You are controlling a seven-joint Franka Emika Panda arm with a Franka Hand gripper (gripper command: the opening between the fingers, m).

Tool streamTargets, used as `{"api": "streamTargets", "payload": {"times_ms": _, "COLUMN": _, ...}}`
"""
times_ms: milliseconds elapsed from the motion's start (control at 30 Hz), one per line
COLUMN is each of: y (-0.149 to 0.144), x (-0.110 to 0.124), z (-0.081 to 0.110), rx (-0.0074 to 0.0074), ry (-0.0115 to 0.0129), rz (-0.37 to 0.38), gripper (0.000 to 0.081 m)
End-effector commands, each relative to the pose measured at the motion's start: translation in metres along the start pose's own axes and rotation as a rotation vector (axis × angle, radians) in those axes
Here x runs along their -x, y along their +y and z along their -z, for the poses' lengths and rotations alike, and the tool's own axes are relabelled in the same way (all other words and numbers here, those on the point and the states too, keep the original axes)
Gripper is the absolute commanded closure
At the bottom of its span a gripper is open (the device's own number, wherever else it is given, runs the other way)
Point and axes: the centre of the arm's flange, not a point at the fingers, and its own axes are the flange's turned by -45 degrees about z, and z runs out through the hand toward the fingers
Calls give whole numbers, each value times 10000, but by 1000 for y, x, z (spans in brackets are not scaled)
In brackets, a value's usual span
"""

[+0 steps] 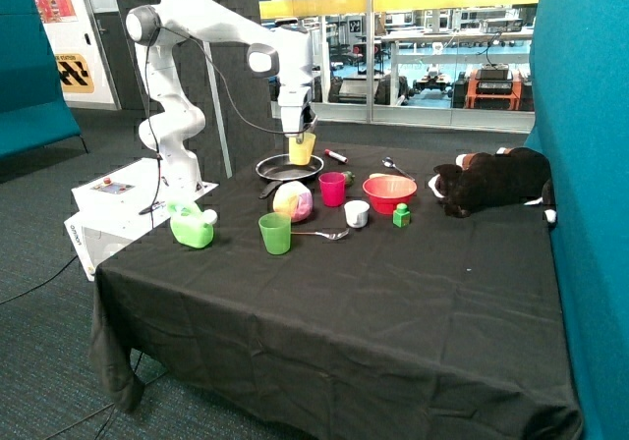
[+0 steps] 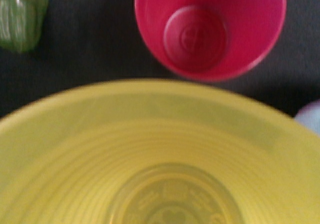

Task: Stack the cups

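Cups of the task appear in three places: your gripper (image 1: 299,132), in the upper centre of the outside view, is closed on the rim of the yellow cup (image 1: 302,148) and holds it in the air above the black frying pan (image 1: 289,169); the pink-red cup (image 1: 332,189) stands upright on the black tablecloth (image 1: 393,302) near the middle of the frame, just beside the wide red bowl (image 1: 390,193); the green cup (image 1: 275,233) stands upright lower and to the left, apart from both, with a spoon (image 1: 324,234) lying beside it. None of the three sits inside another. In the wrist view, the yellow cup (image 2: 165,159) fills the lower half of the frame, its ribbed interior facing you, and the pink-red cup (image 2: 210,29) lies open-mouthed in the upper right. A green object (image 2: 20,14) in the upper left corner is too blurred to identify, possibly a toy vegetable. A small white cup (image 1: 357,213) stands in front of the red bowl.
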Motion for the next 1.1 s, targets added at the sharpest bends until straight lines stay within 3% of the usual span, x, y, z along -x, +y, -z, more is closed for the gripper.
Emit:
{"api": "streamTargets", "payload": {"times_ms": 0, "y": 1, "x": -40, "z": 3, "rx": 18, "ry": -9, "rz": 51, "gripper": 808}}
{"api": "streamTargets", "payload": {"times_ms": 733, "y": -5, "x": -88, "z": -8, "rx": 18, "ry": -10, "rz": 223, "gripper": 808}}
{"api": "streamTargets", "payload": {"times_ms": 1067, "y": 8, "x": -91, "z": -16, "rx": 18, "ry": -9, "rz": -123, "gripper": 808}}
